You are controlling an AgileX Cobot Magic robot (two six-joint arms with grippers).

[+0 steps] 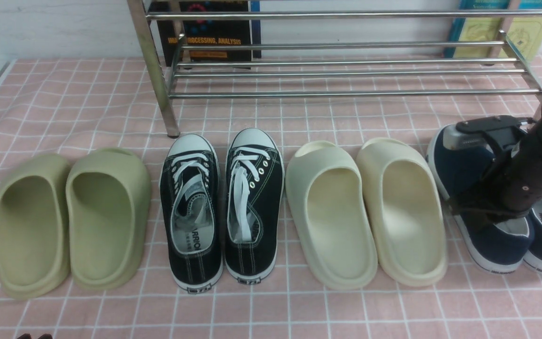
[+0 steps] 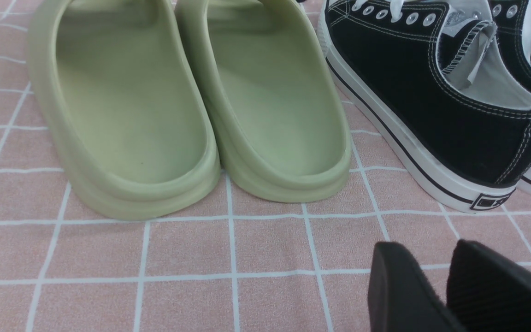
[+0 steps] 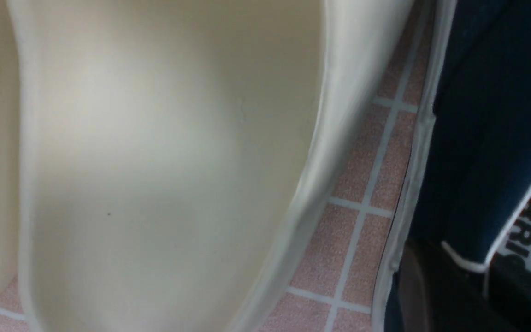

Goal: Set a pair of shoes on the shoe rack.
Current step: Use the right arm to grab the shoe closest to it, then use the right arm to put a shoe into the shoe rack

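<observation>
The right arm (image 1: 539, 160) hid much of the navy slip-on shoes (image 1: 499, 242) and its own jaws, the front view's edges cut off the outer shoe and the shoe rack's (image 1: 337, 93) top, and the right wrist view was too blurred to show whether the jaws gripped.

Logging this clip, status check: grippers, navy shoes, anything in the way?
Left gripper open. Right gripper shut on navy shoe side wall. Not yet on rack. Cream slipper close alongside.
</observation>
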